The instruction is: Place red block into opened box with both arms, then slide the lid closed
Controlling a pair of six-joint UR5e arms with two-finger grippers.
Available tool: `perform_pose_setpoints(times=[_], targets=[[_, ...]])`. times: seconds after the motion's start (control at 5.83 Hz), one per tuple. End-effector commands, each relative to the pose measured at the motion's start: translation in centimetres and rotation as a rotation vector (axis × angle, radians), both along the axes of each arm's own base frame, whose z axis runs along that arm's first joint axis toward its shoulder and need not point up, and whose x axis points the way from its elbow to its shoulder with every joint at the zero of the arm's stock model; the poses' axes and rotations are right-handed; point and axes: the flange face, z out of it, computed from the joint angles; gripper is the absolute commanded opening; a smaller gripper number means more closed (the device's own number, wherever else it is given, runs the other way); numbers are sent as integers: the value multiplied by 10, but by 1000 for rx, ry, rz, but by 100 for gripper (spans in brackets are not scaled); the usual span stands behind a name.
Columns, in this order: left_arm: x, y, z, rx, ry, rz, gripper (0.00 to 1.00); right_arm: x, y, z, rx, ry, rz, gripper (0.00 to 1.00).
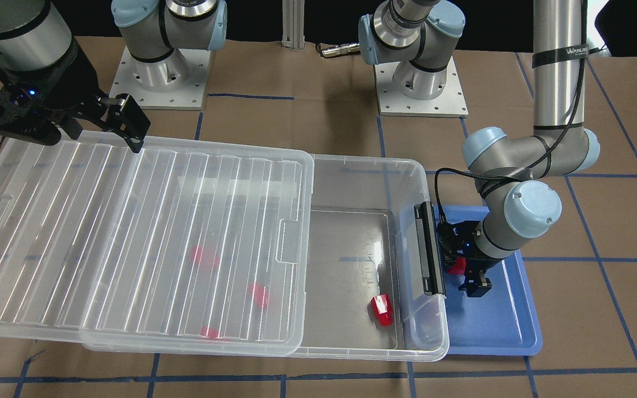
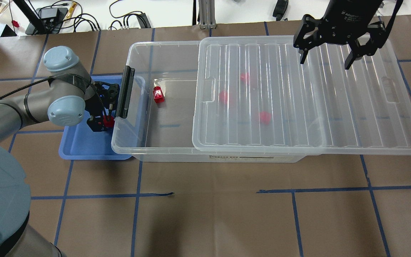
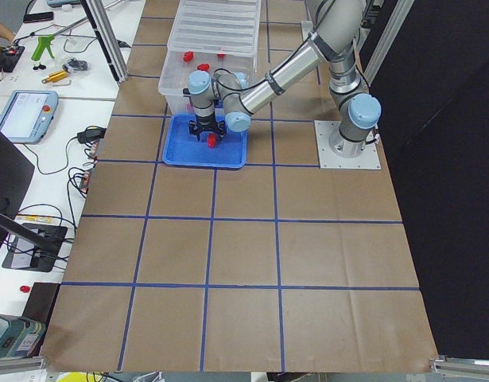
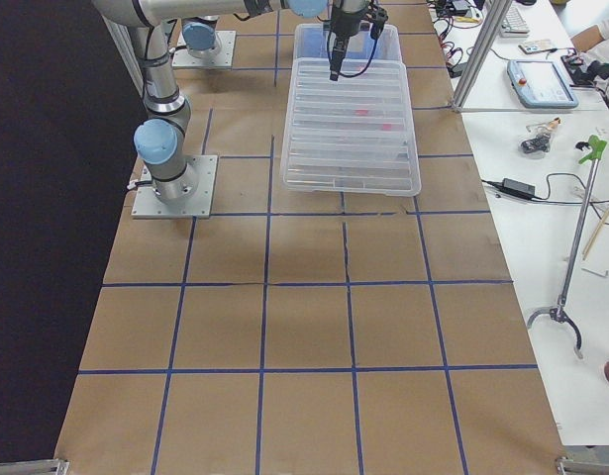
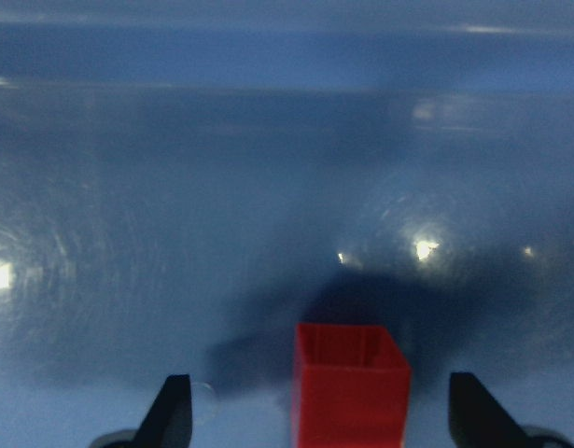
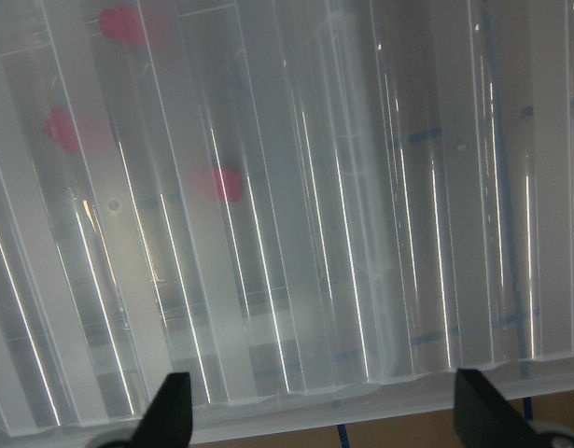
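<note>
My left gripper point(image 2: 100, 125) is low in the blue tray point(image 2: 84, 148), open, with a red block point(image 5: 350, 385) standing between its fingers and a gap on each side. The clear box point(image 2: 162, 44) lies beside the tray, its black latch bar point(image 2: 125, 92) at that end. The ribbed lid point(image 2: 334, 107) rests on the box, slid partway off toward my right, so the latch end is uncovered. One red block point(image 2: 158, 95) lies in the uncovered part, and three more show blurred through the lid. My right gripper point(image 2: 325, 62) hangs open above the lid's far edge.
The lid overhangs the box's right end and the table shows through it. The box wall with the latch point(image 1: 428, 249) stands right next to my left gripper point(image 1: 473, 276). Brown paper with blue tape lines covers the table in front of the box.
</note>
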Motion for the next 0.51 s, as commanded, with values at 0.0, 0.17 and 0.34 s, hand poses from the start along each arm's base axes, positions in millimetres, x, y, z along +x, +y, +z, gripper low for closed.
perform_pose_setpoints(times=[0.0, 0.17, 0.34], targets=[[1, -2, 4, -11, -2, -8, 34, -1, -2, -1, 3, 1, -1, 100], [0, -5, 16, -31, -8, -9, 10, -1, -2, 0, -1, 0, -1, 100], [-2, -7, 31, -53, -14, -10, 7, 0, -1, 1, -3, -3, -3, 100]])
